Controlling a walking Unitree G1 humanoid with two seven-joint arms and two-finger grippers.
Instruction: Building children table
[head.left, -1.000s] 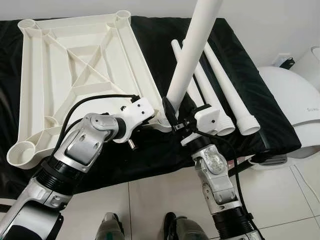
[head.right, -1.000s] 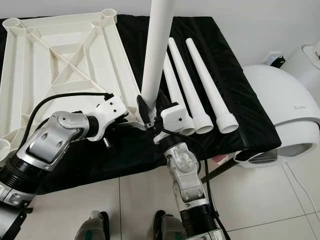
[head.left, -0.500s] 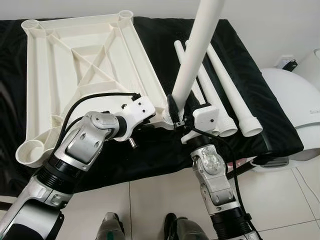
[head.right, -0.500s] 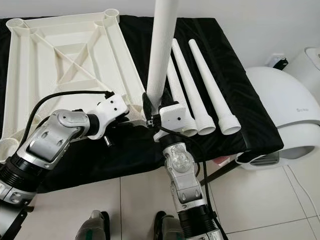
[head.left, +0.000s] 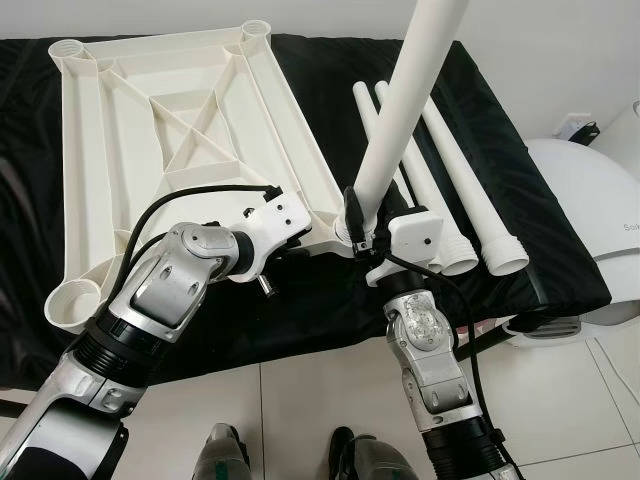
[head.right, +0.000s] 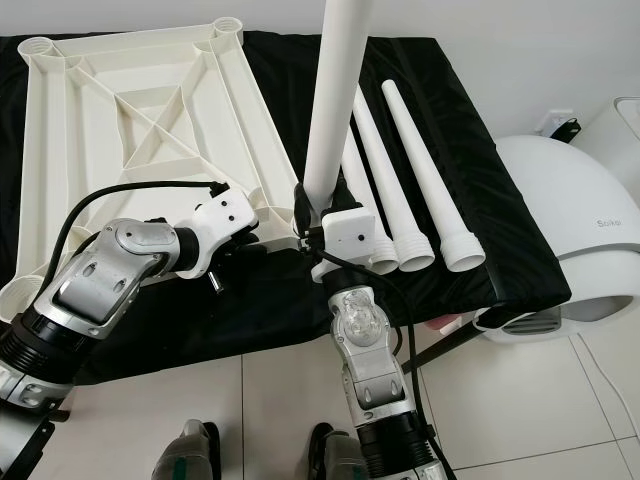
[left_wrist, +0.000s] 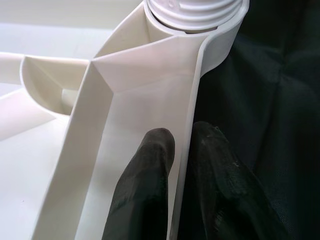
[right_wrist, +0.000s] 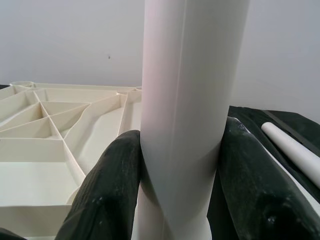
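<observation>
Left wrist view: left gripper (left_wrist: 182, 150) jaws pinch tabletop (head.left: 150, 130) rim beside corner socket (left_wrist: 220, 35). Right gripper (right_wrist: 180, 165) jaws clamp upright leg (head.right: 335, 110) seated there. Keep leg plumb while threading.

The upright leg (head.left: 400, 120) runs off the top edge, its upper end unseen. Its foot hides behind the right gripper (head.left: 362, 228). The left gripper's (left_wrist: 182, 150) tips sit tucked behind its wrist housing from above.

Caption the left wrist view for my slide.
Left end effector pinches the white tabletop's rim beside the corner socket holding a threaded leg.
</observation>
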